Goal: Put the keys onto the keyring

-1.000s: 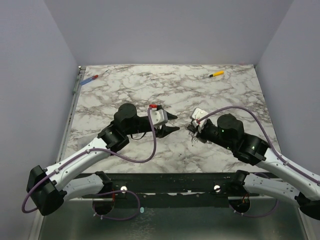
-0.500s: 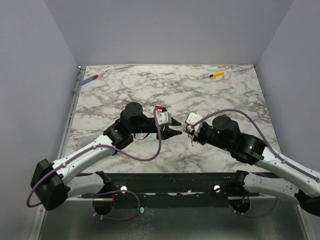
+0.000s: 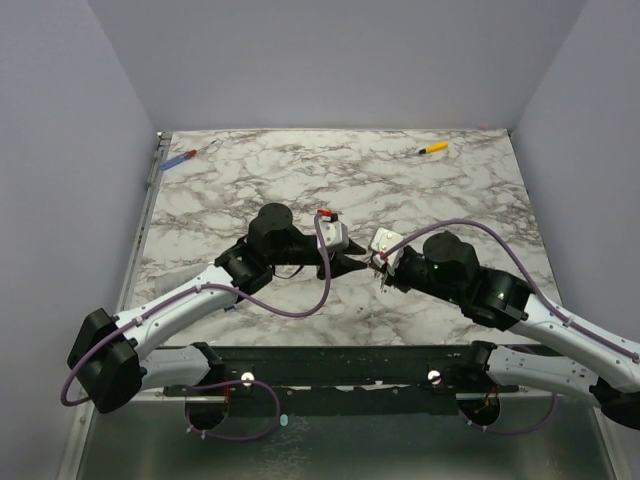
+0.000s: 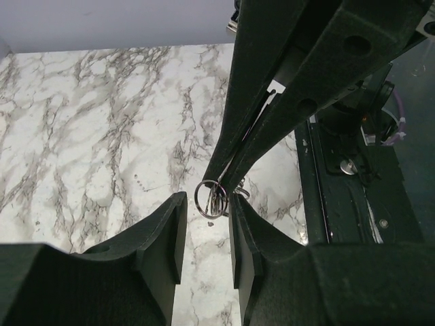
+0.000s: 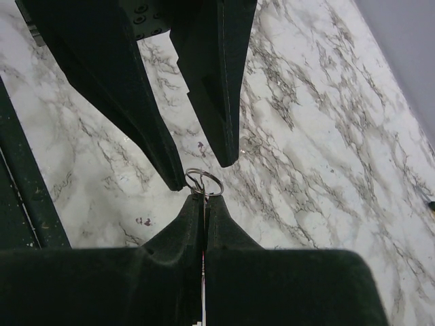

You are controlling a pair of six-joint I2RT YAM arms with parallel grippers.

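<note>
My right gripper (image 5: 205,198) is shut on the keys (image 5: 204,204), which show only as a thin flat sliver between its fingers. The keyring (image 5: 204,182), a thin shiny loop, sticks out past the right fingertips. In the left wrist view the keyring (image 4: 209,200) hangs at the tip of the right gripper's fingers (image 4: 272,115), in the gap of my left gripper (image 4: 207,207). The left gripper is open, one finger on each side of the loop. In the top view the two grippers meet tip to tip at mid-table: the left gripper (image 3: 350,264) and the right gripper (image 3: 374,265).
A yellow-handled tool (image 3: 433,148) lies at the table's far right. At the far left edge lies a blue-and-red tool (image 3: 180,158). The dark base rail (image 3: 330,365) runs along the near edge of the marble table (image 3: 300,180).
My left arm has swung right until its fingers bracket the keyring, and its jaws have narrowed. The right gripper has edged left to meet it, still shut.
</note>
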